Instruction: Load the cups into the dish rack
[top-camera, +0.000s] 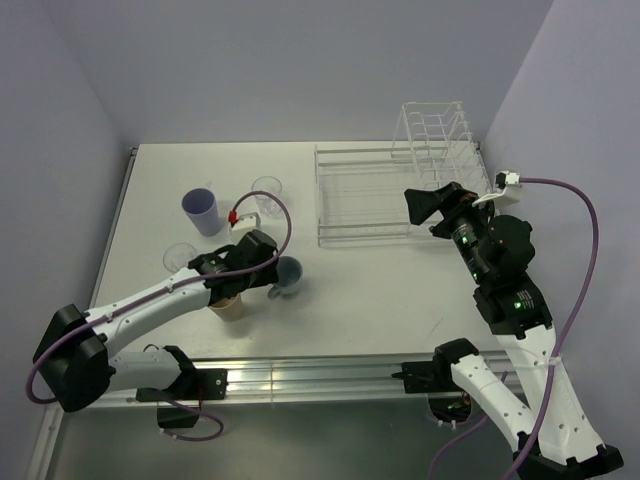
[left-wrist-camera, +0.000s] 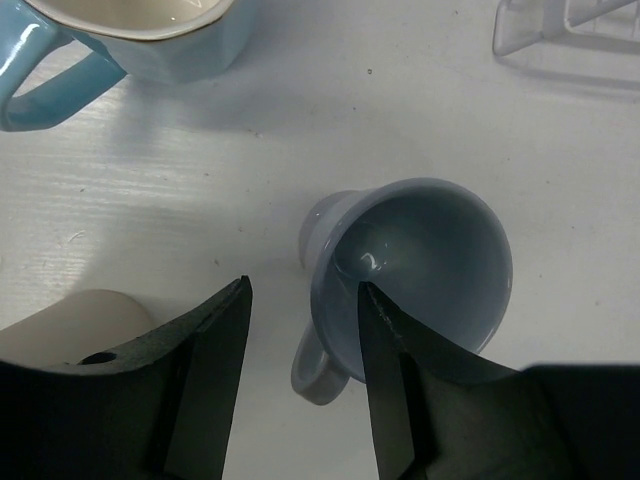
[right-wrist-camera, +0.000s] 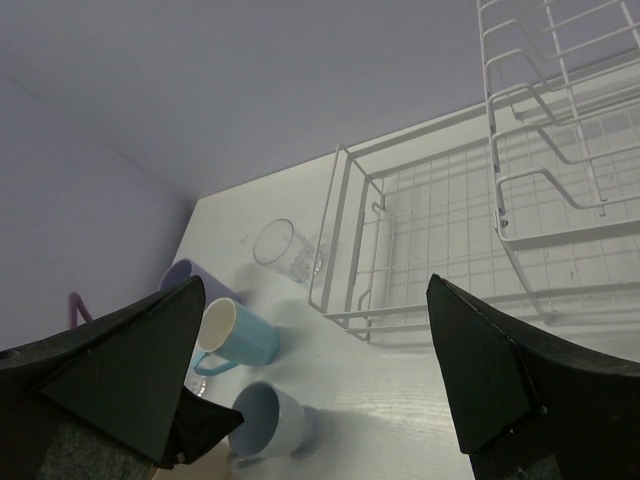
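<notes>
A grey-blue handled mug (left-wrist-camera: 425, 265) stands on the table (top-camera: 380, 290); in the top view it (top-camera: 289, 273) is just right of my left gripper (top-camera: 262, 262). My left gripper (left-wrist-camera: 303, 283) is open, low over the mug, and its fingers straddle the mug's near wall and handle (left-wrist-camera: 315, 368). A light blue mug (left-wrist-camera: 150, 40) with a cream inside lies just beyond. A tan cup (top-camera: 230, 305) sits under the left arm. A lavender tumbler (top-camera: 200, 212) and two clear glasses (top-camera: 267, 192) (top-camera: 180, 257) stand behind. My right gripper (right-wrist-camera: 316, 283) is open and empty above the front right of the white dish rack (top-camera: 380, 195).
The rack's tall dividers (top-camera: 433, 130) stand at its far right, close to the right wall. The table's left edge rail (top-camera: 118, 215) runs beside the cups. The right arm's purple cable (top-camera: 585, 215) loops past the rack's right side.
</notes>
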